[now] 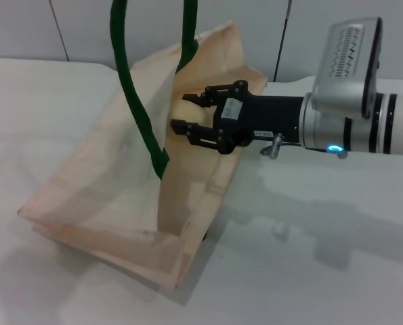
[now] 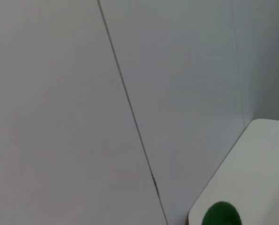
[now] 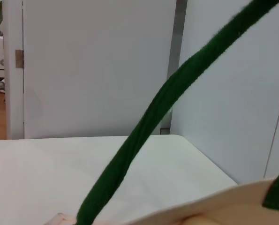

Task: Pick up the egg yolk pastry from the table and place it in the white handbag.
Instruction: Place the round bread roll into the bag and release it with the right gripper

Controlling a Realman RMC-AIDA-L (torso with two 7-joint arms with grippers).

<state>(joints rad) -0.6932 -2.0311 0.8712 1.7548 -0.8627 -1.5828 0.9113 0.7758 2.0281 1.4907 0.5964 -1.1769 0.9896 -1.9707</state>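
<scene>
The bag stands mid-bench, its handles pulled up so the mouth gapes. The right gripper hangs over that mouth, jaws closed on the pastry. Some of it shows.

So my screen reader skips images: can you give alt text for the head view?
The right gripper, fingers closed on the pastry, reaches into the mouth of the white handbag, whose green handles are pulled upward out of frame. The bag stands on a white table.
</scene>
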